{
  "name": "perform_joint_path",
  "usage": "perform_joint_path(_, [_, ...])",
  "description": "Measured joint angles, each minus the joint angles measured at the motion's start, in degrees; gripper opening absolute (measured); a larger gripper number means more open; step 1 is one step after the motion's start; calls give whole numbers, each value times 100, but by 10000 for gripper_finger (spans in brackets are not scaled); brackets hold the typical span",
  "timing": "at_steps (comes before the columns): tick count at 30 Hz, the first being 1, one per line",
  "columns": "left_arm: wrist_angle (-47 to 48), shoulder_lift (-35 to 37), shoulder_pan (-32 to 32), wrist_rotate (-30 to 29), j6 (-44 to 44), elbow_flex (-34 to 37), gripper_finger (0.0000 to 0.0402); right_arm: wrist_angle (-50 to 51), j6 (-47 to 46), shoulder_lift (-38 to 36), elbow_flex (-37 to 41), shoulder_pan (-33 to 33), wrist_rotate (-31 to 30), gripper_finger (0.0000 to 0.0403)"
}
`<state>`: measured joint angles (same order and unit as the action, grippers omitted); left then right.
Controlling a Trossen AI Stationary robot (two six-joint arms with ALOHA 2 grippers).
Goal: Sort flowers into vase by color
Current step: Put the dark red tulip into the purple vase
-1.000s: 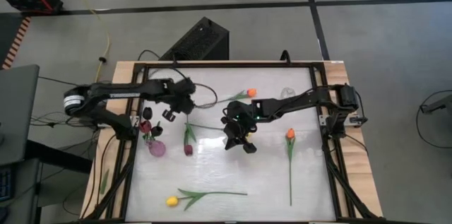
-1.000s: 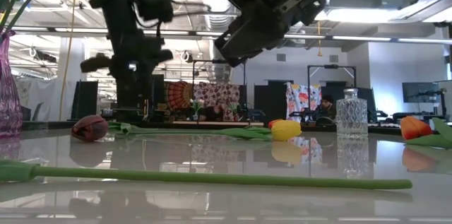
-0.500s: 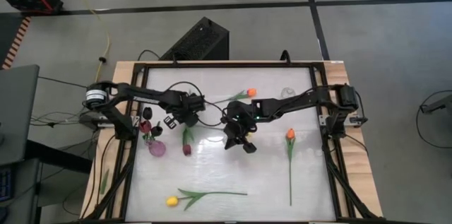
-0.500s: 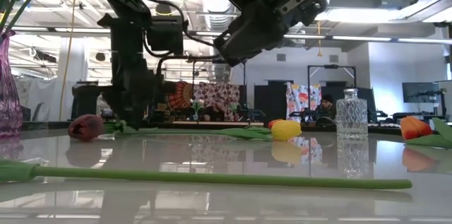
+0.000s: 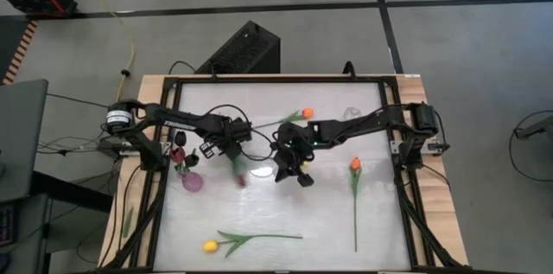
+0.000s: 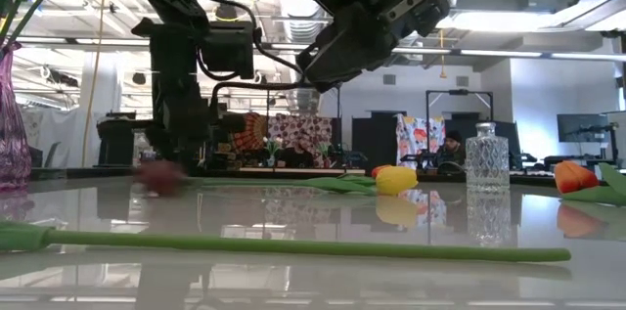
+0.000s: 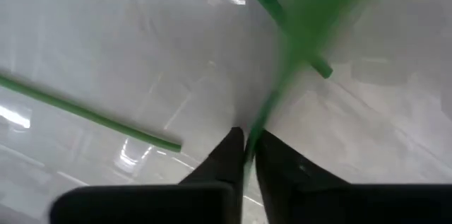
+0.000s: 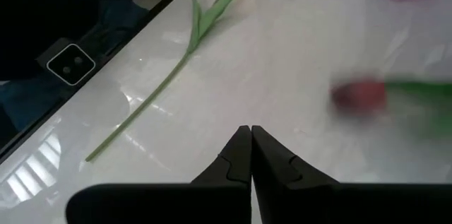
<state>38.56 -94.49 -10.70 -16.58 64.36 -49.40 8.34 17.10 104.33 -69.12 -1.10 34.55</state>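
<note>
A maroon tulip lies blurred near the table's middle, its head (image 5: 241,179) (image 6: 161,175) low over the table. My left gripper (image 5: 232,146) (image 7: 246,143) stands over it, shut on its green stem. My right gripper (image 5: 302,177) (image 8: 251,138) hangs shut above the table just right of it, touching nothing. A yellow tulip (image 5: 210,245) lies flat near the near edge. One orange tulip (image 5: 307,114) lies toward the far edge and another (image 5: 355,163) on the right. The purple vase (image 5: 191,181) on the left holds maroon flowers. My left gripper pinches the maroon tulip's stem (image 7: 256,121) between its two fingers, well away from the head. The fingers come from above, pointing down. The stem slants away from the fingers, and the head is down at table height; whether it touches the table I cannot tell.
A clear glass vase (image 5: 352,114) (image 6: 486,158) stands near the far right. Two loose green stems (image 7: 85,114) (image 7: 282,19) lie on the table close to my left gripper. The long stem of the yellow tulip (image 6: 293,246) crosses the near side. A black frame rims the table (image 5: 393,136).
My left gripper has moved down onto the maroon tulip's stem. In the last half second the tulip's head has swung along the table toward the right, blurred in motion. My right gripper has kept still.
</note>
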Motion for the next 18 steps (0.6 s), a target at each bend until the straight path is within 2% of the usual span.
perform_joint_path(4, [-26, 108, 43, -45, -48, 8, 3, 52, -9, 1, 0, 4, 3, 29])
perform_joint_path(8, [-64, 563, 42, -76, -292, 8, 1, 188, -34, 0, 0, 0, 2, 31])
perform_joint_path(18, [-597, 3097, -153, -306, -810, 0, 0, 168, -57, 0, 0, 0, -2, 28])
